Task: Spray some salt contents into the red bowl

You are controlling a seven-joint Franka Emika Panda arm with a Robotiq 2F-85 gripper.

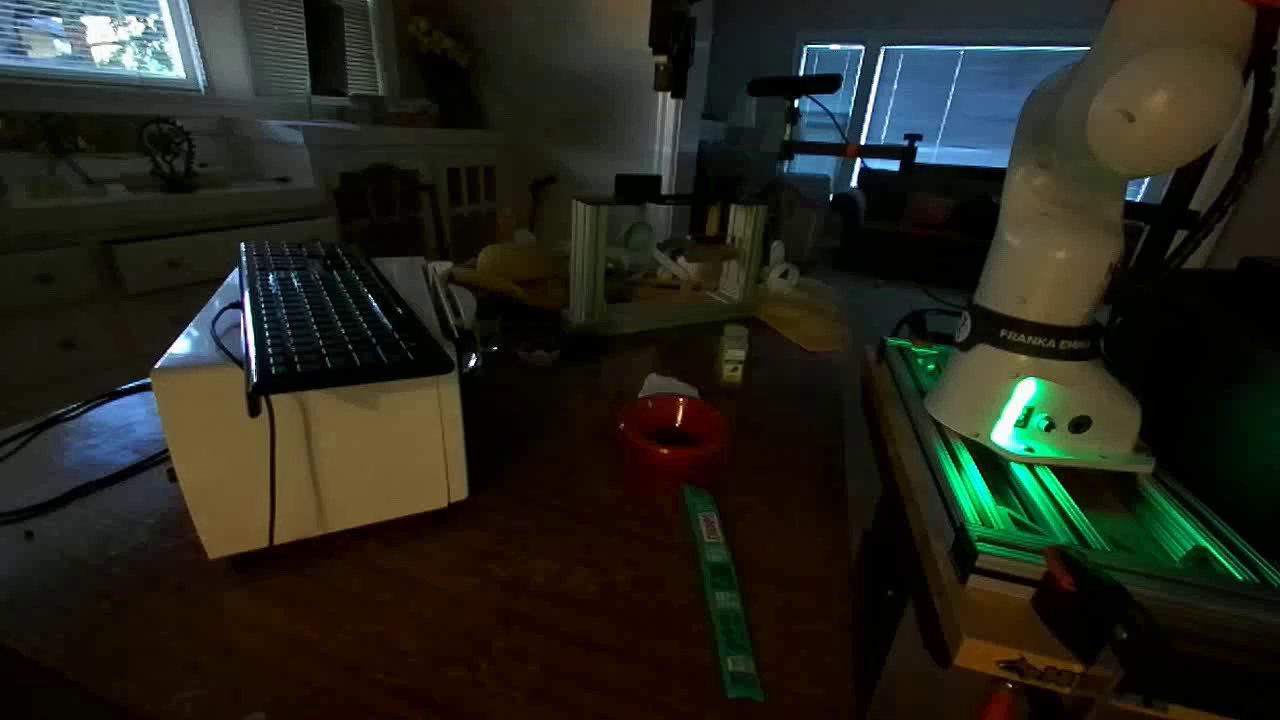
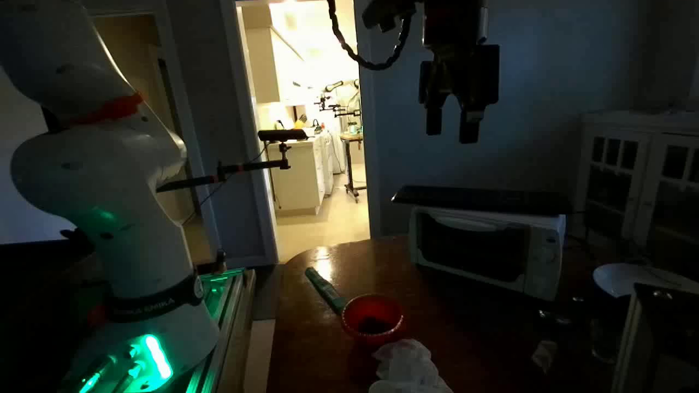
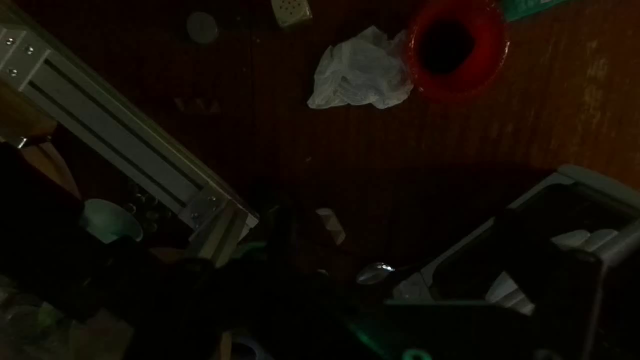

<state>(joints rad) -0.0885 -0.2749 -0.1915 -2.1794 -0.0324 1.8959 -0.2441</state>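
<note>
White toaster oven (image 1: 330,460): leftmost in an exterior view, standing on the dark wooden surface (image 1: 500,610).
Black keyboard (image 1: 325,310): lies across the oven's top.
Metal frame (image 1: 588,265): farther back on the surface.
Hand (image 2: 451,126): raised high; in an exterior view it appears above the oven, its two fingers (image 2: 469,126) spread, a gap between the tips.
Red bowl (image 1: 672,468): upright on the surface, in an exterior view right of the oven and apart from it; dark patch inside, contents or shadow, cannot tell which.
White crumpled wrap (image 3: 362,70): just beside the bowl.
Green strip (image 1: 722,590): flat on the surface, one end just beside the bowl; print too small to read.
Shaker (image 3: 291,12): cut by the wrist view's edge, holed top facing up, past the wrap from the bowl.
Robot arm (image 1: 1055,240): rightmost in an exterior view, base on a railed stand (image 1: 1080,570), green light (image 1: 1016,412) glowing on it.
</note>
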